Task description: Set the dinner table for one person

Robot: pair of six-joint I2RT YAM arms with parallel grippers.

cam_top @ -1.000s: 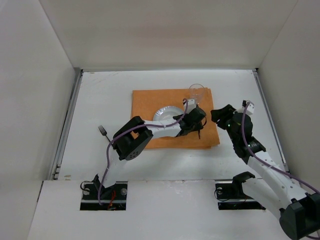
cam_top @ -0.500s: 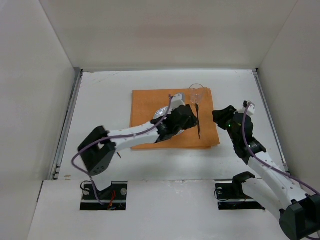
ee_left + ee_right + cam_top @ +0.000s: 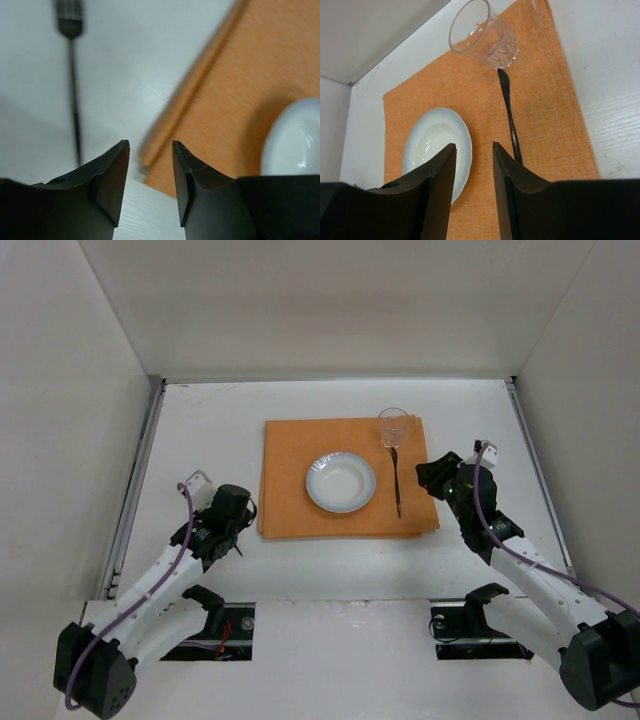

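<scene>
Nothing legible turned up: no lettering, brand, number or sign showed on the dinner table [image 3: 200,430], orange mat [image 3: 285,455], plate [image 3: 341,482] or glass [image 3: 393,427].

a robot lab test cell: plain white walls [image 3: 330,310] box in a white bench [image 3: 200,430] with metal side rails [image 3: 134,490]; left arm [image 3: 150,590] and right arm [image 3: 530,585], trailing purple cables [image 3: 186,508], are bolted at its near edge.
</scene>
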